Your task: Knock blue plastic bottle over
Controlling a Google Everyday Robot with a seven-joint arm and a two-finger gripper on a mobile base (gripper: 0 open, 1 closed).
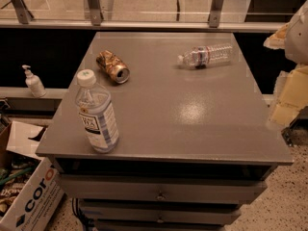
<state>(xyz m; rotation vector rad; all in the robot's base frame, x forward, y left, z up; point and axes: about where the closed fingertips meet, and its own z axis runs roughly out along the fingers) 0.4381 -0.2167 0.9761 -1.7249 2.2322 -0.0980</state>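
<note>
The blue plastic bottle stands upright near the front left corner of the grey table. It is clear, with a white screw cap and a pale blue and white label. My arm shows as a blurred white and yellow shape at the right edge of the view. The gripper is at the upper right, beyond the table's right side and far from the bottle. Nothing is touching the bottle.
A smaller clear bottle with a red and white label lies on its side at the back right. A crushed gold can lies at the back left. A white pump dispenser stands on a ledge to the left. A cardboard box sits on the floor at lower left.
</note>
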